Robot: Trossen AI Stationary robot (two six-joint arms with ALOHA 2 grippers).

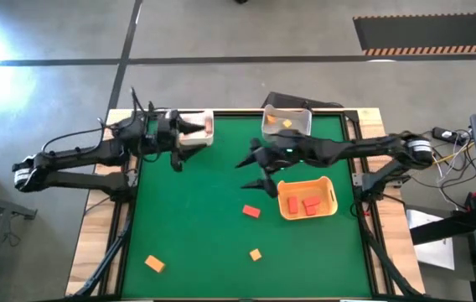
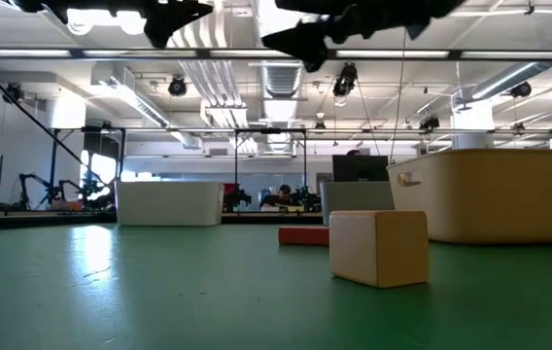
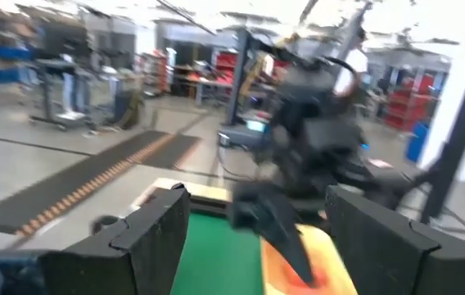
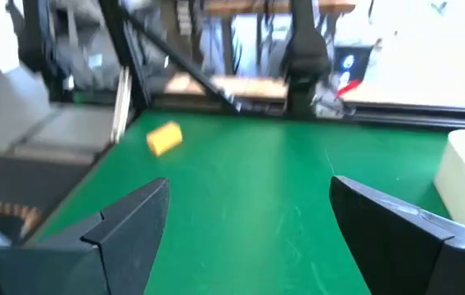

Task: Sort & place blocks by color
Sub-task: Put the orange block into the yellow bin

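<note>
I am holding the right gripper (image 1: pixel 257 174), fingers apart and empty, high over the table, not over the red block (image 1: pixel 251 211).

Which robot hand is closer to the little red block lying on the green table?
The right. The right gripper hangs high up near the small red block on the mat, beside the orange tray. The left gripper is far off, by the white bin.
</note>
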